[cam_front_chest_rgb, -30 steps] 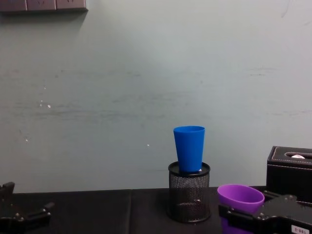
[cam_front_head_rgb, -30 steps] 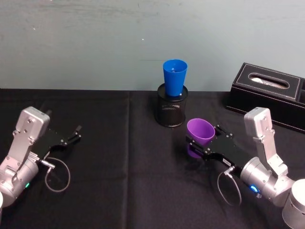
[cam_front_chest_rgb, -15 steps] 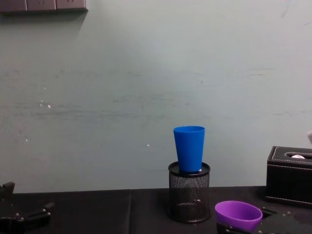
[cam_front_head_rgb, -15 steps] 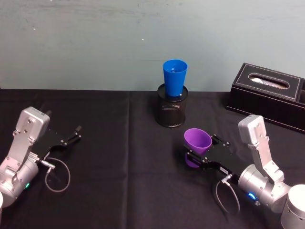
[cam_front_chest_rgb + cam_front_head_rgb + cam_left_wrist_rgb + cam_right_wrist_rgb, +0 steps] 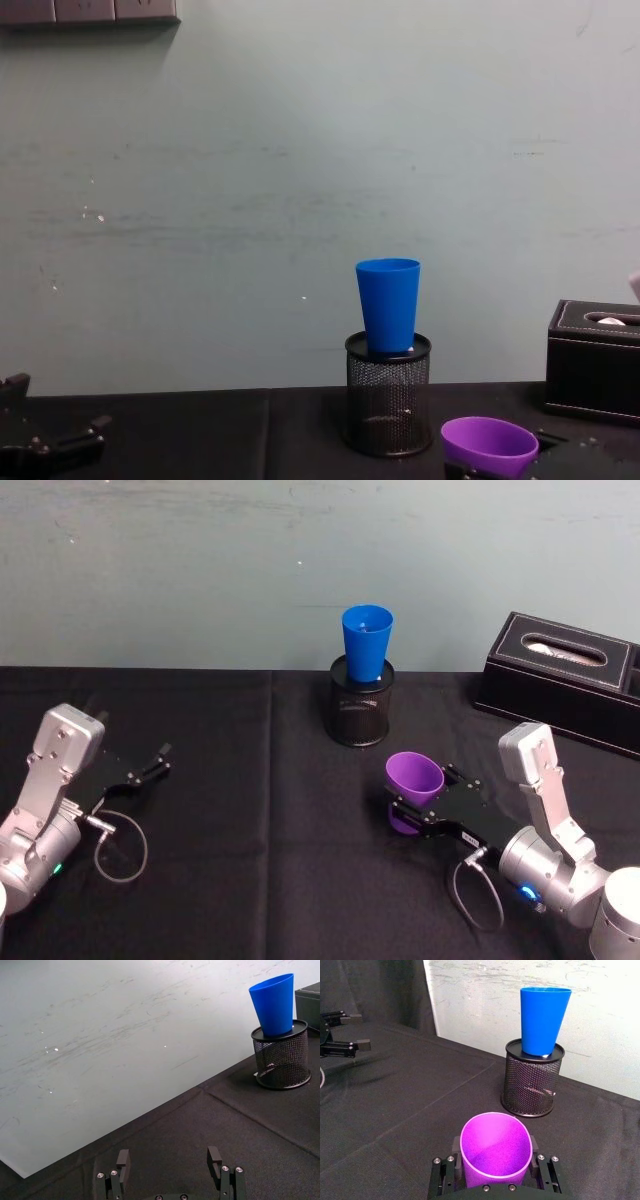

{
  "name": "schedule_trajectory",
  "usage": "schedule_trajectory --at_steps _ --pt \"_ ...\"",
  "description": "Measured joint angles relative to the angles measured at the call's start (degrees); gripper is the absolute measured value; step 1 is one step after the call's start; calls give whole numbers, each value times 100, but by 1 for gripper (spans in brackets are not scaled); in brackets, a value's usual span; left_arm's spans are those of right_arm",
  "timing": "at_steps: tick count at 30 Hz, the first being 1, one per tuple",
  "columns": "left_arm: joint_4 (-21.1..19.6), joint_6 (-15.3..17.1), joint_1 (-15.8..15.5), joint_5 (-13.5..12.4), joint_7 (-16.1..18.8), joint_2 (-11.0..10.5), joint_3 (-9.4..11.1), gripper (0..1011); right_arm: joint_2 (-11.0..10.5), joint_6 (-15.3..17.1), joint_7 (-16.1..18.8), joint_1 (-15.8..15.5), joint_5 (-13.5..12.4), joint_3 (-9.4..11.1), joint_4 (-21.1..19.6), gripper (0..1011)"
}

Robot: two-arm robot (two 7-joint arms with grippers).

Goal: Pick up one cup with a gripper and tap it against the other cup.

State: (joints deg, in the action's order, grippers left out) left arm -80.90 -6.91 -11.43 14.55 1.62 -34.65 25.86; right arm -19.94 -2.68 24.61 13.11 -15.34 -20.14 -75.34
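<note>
The purple cup (image 5: pixel 414 776) sits tilted between the jaws of my right gripper (image 5: pixel 418 798), which is shut on its lower part, low over the black tablecloth at the front right. The right wrist view looks down into the purple cup's (image 5: pixel 495 1152) open mouth, with my right gripper (image 5: pixel 494 1146) clamped on either side. The blue cup (image 5: pixel 367 642) stands upright on top of a black mesh pen holder (image 5: pixel 361 712) farther back, apart from the purple one. In the chest view the purple cup's rim (image 5: pixel 490 444) is below and to the right of the blue cup (image 5: pixel 389 303). My left gripper (image 5: pixel 160 759) rests open at the far left.
A black tissue box (image 5: pixel 570 675) stands at the back right, beside the holder. A pale wall runs behind the table's far edge. Bare black cloth (image 5: pixel 250 810) lies between the two arms.
My right gripper has drawn the purple cup lower and nearer to me, away from the holder, mostly in the first half second. The left arm and the blue cup have not moved.
</note>
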Motion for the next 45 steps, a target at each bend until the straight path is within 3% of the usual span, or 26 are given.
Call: schedule_trajectory --at_steps 6,16,30,45 --pt "0 0 0 0 0 0 0 1012 0 0 -3 2 -1 1 0 736" --pt "0 0 0 0 0 0 0 1011 0 -3 -5 2 -5 6 -2 996" --pt "0 0 0 0 0 0 0 1011 4 -78 -10 -7 -31 41 -19 1003" --pt "0 0 0 0 0 0 0 1011 -3 -478 255 -61 -414 172 -160 1003"
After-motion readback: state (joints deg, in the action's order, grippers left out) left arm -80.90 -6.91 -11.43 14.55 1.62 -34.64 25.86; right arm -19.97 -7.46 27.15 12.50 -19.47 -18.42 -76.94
